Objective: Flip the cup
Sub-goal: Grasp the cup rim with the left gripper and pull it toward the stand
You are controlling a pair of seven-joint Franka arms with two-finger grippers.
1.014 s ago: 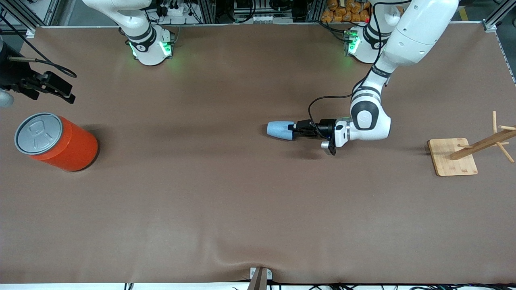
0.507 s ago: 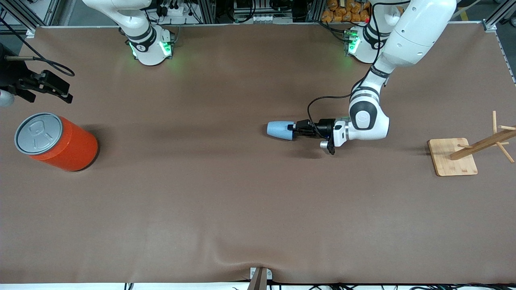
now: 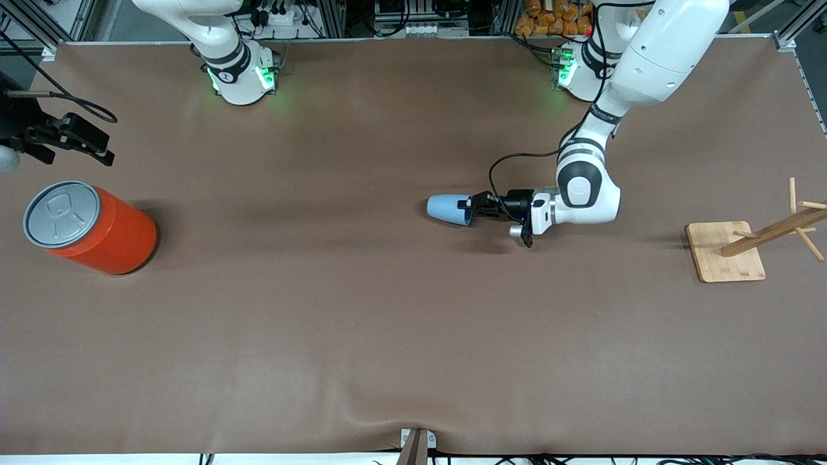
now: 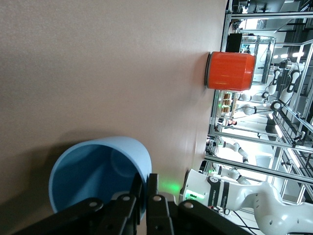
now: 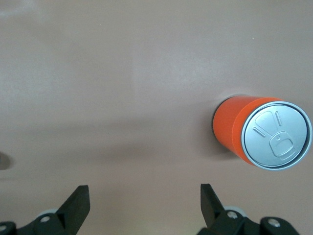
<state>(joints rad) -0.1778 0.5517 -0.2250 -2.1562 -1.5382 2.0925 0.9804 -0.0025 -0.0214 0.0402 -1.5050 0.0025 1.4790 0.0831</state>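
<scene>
The cup (image 3: 446, 208), a small light-blue tumbler, lies on its side near the table's middle, with its mouth toward the left arm's end. My left gripper (image 3: 466, 206) is shut on the cup's rim, one finger inside the mouth and one outside. The left wrist view shows the cup's darker blue inside (image 4: 95, 176) and my left gripper (image 4: 144, 183) pinching the wall. My right gripper (image 3: 97, 152) hangs open above the table at the right arm's end, beside the orange can. Nothing is between its fingers (image 5: 78, 203).
A big orange can (image 3: 97, 227) with a grey pull-tab lid stands at the right arm's end of the table; it also shows in both wrist views (image 4: 230, 71) (image 5: 247, 131). A wooden peg rack (image 3: 727, 252) on a square base sits at the left arm's end.
My left gripper's fingers have closed on the cup's rim, and the arm has shifted slightly toward the cup. My right gripper has drifted a little toward the table's end.
</scene>
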